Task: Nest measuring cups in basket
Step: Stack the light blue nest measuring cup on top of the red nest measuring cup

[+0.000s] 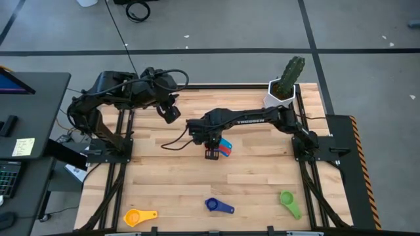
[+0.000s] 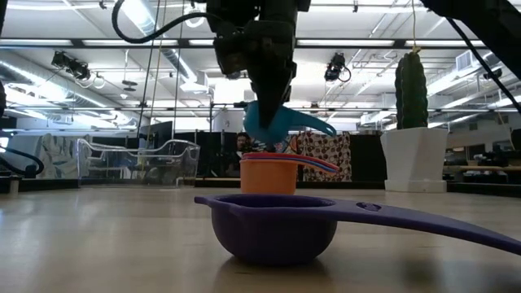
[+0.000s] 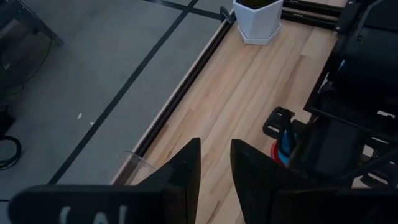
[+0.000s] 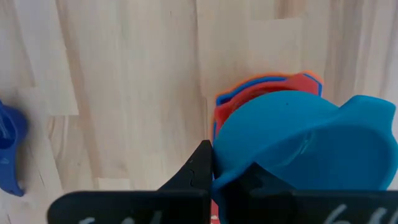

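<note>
High view, centre of the frame: the right arm reaches across the pale wooden surface (image 1: pixel 164 190) and its right gripper (image 1: pixel 212 154) hangs directly over a small stack of nested plastic measuring cups (image 1: pixel 225 148). The fingers are nearly shut, pinching the rim of a light blue round plastic measuring cup (image 4: pixel 298 146), which the low view shows tilted and lifted just above the stack, not yet seated. The stack shows an orange cup (image 2: pixel 269 175) at the bottom with red and blue rims above it.

3 further cups lie well apart along the lower edge of the high view: a yellow-orange cup (image 1: pixel 139 216) at lower left, a dark blue cup (image 1: pixel 218 206) at lower centre, and a green cup (image 1: pixel 289 201) at lower right.

The left gripper (image 1: pixel 171 113) waits at upper centre-left, fingers (image 3: pixel 186 168) slightly parted and holding nothing. A white hexagonal pot with a green cactus (image 1: pixel 285 85) stands at upper right. The clear rectangular basket (image 2: pixel 138 163) appears in the low view at left, behind the stack and apart from it; the stack stands on the surface, not in it.

Handling, as judged: the cups look light, stiff and smooth, so they may slip or tip. The thin rim or flat handle offers the surest hold.
</note>
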You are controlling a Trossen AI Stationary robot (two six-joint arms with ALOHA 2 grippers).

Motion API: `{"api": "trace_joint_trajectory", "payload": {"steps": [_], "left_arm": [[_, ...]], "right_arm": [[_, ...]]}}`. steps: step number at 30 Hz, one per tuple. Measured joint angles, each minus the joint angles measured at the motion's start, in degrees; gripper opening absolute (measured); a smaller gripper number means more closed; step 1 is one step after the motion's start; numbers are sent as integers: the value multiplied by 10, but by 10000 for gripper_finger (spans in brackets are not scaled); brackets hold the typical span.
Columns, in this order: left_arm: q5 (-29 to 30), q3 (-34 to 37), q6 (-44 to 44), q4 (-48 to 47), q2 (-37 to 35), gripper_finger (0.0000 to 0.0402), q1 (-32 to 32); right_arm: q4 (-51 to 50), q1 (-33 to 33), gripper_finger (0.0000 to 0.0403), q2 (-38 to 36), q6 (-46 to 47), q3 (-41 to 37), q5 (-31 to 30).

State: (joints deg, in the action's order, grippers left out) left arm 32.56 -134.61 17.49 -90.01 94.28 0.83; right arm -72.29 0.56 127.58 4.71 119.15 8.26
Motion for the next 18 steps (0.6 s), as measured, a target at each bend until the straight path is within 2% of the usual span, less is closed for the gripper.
{"api": "trace_joint_trajectory", "payload": {"steps": [15,18], "left_arm": [[0,0,-1,0,0,93,0],[0,0,-1,0,0,93,0]], "right_arm": [[-3,0,19,28,-16,0,-13],[-10,1,36,28,-17,-1,-24]]}}
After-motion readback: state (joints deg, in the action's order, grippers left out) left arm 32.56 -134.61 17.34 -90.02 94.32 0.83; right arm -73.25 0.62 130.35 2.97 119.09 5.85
